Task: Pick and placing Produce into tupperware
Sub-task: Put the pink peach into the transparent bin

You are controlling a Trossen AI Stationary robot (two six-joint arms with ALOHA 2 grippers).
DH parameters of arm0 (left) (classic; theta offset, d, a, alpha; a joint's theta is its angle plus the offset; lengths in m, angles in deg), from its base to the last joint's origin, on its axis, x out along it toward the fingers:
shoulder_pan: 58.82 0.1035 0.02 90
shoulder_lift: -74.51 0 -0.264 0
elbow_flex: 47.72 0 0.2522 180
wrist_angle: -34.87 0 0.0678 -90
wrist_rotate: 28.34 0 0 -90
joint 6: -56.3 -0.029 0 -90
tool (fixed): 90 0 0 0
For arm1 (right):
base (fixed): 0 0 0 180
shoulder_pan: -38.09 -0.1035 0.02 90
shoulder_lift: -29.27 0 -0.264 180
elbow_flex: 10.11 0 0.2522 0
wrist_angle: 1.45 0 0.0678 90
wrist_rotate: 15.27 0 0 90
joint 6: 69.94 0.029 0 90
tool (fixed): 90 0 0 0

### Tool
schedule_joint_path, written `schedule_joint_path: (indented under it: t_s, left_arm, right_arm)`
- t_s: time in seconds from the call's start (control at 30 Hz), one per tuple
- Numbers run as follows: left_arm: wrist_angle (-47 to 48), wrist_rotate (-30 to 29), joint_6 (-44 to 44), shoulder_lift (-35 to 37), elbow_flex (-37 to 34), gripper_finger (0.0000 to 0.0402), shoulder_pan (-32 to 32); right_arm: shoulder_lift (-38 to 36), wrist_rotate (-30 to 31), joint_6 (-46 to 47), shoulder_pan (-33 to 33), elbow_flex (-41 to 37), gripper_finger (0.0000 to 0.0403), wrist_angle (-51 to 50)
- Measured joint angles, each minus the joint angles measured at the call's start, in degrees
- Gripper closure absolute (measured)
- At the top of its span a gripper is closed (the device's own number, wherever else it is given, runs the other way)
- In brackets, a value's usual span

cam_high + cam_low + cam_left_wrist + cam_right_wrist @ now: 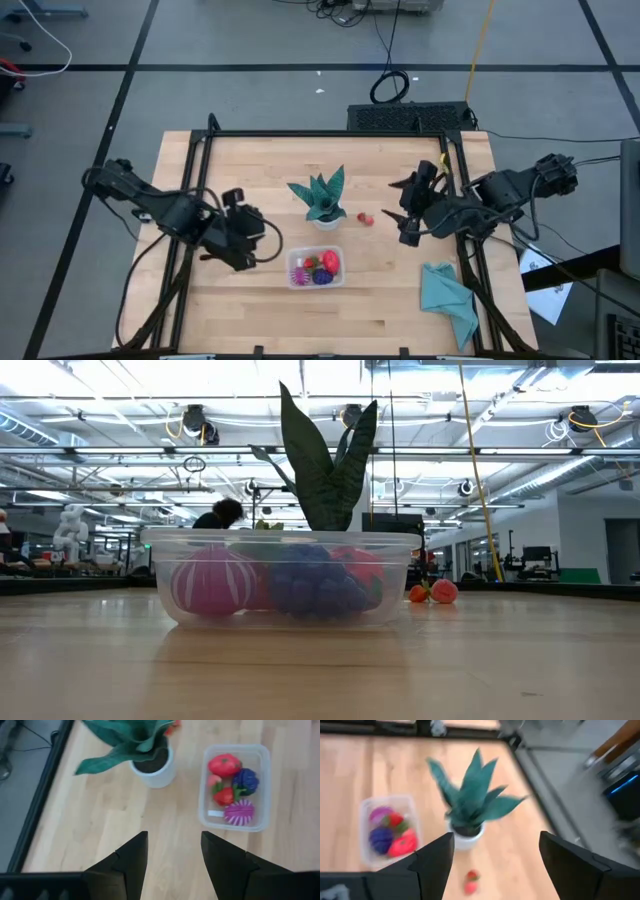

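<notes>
A: Where do we stand? The tupperware (316, 268) sits low in the middle of the high view, already holding a big red piece (224, 764), a dark purple piece (246, 779), a pink-purple ball (239, 812) and a small strawberry (223, 796).

B: And we see two strawberries (364, 217) still on the table, just right of the potted plant (322, 200), near the centre of that frame.

A: Our left gripper (172, 851) hangs left of the container, fingers parted with bare wood between them, gripping nothing. The right gripper (492, 852) hovers right of centre, fingers spread wide and empty, the loose berries showing between them.

B: We'd judge those berries light, hard plastic toys: smooth, rounded, likely to squirt out of a pinch or roll away.

A: So we'd take one across its widest part, low on the body, closing squarely. It shouldn't crush, we think.

B: The teal cloth (448, 298) at lower right is well apart from all this.
</notes>
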Motion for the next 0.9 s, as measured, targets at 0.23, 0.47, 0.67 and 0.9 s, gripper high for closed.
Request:
schedule_joint_path:
  t_s: [0.23,0.47,0.67,0.9]
  left_arm:
    - [3.7,-0.6,0.5,1.2,0.0,0.0215,0.6]
    - [5.5,-0.6,0.6,1.2,0.0,0.0215,0.6]
    - [6.8,-0.6,0.6,1.2,0.0,0.0215,0.6]
    - [7.4,-0.7,0.6,1.2,0.0,0.0215,0.6]
  right_arm:
    - [0.0,-10.7,1.4,4.6,-6.6,0.0122,-0.3]
    - [0.1,-18.7,2.2,12.4,-14.0,0.0122,-1.9]
    - [0.1,-26.1,1.7,18.7,-20.7,0.0122,2.0]
    - [0.1,-37.6,0.4,23.0,-31.0,0.0122,16.0]
